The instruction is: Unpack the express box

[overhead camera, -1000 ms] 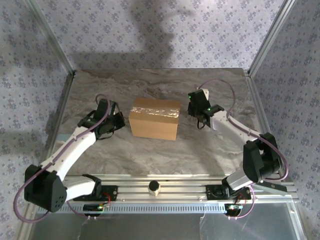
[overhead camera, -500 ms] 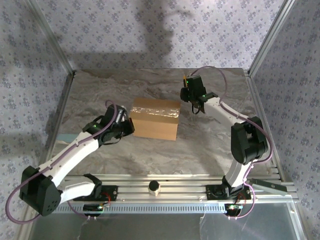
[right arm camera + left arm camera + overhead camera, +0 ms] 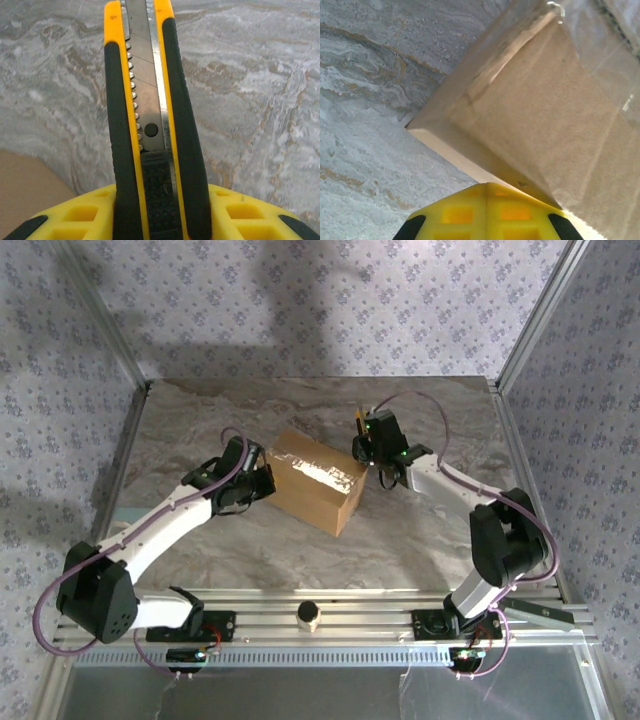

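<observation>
The express box (image 3: 318, 480), brown cardboard with clear tape along its top seam, lies askew in the middle of the table. My left gripper (image 3: 262, 480) is shut and empty, its tip against the box's left side. In the left wrist view the joined yellow fingers (image 3: 487, 187) touch the lower edge of the box (image 3: 545, 100). My right gripper (image 3: 367, 447) hovers by the box's far right corner, shut on a yellow-and-black utility knife (image 3: 360, 425). The right wrist view shows the knife (image 3: 150, 125) pointing away with its blade out, and a corner of the box (image 3: 25, 190) at lower left.
A small pale cylinder (image 3: 308, 615) stands on the aluminium rail (image 3: 330, 625) at the near edge. Slanted frame posts (image 3: 120, 350) rise at both back corners. Marbled tabletop (image 3: 420, 540) lies bare around the box.
The box has turned askew, its right end swinging nearer. My left gripper pushed in against its left side. My right gripper with the knife moved left, to the box's far right corner.
</observation>
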`<state>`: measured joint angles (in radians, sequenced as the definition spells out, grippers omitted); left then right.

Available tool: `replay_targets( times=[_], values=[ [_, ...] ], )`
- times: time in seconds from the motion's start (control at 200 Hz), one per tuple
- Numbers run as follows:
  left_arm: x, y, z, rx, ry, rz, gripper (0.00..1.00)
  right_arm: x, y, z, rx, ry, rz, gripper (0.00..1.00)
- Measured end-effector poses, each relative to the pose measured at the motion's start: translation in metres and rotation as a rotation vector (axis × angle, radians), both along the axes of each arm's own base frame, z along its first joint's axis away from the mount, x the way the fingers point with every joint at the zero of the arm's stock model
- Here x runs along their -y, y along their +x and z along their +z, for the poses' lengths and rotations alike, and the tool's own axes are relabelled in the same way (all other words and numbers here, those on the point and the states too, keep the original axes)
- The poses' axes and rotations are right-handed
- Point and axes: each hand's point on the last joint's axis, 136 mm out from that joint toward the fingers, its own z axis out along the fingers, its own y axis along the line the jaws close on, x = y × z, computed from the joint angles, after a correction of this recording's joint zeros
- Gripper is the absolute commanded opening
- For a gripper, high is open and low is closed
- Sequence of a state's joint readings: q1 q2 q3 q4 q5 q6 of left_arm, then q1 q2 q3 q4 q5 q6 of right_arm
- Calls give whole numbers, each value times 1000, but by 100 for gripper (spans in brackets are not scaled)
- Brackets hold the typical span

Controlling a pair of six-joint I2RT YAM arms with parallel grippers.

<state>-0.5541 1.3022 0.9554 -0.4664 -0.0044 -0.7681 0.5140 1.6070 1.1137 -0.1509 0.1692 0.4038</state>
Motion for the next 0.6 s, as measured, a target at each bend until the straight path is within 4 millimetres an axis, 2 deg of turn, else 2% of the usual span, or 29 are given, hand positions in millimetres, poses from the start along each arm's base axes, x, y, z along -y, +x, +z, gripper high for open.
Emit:
replay_targets(
  times=[0.16,0.255,0.325,0.6],
  values=[
    [-1,8,5,15,-2,16,0,-6,-27,-6,-30,3,17,0],
    [0,15,17,37,-15,23,1,-3,-33,-8,-48,-4,9,0],
    [2,21,35,67,-34,31,7,0,-34,-7,-49,-11,-4,0],
    [9,42,125,175,-176,109,15,24,-39,3,-58,-36,-57,0]
  ],
)
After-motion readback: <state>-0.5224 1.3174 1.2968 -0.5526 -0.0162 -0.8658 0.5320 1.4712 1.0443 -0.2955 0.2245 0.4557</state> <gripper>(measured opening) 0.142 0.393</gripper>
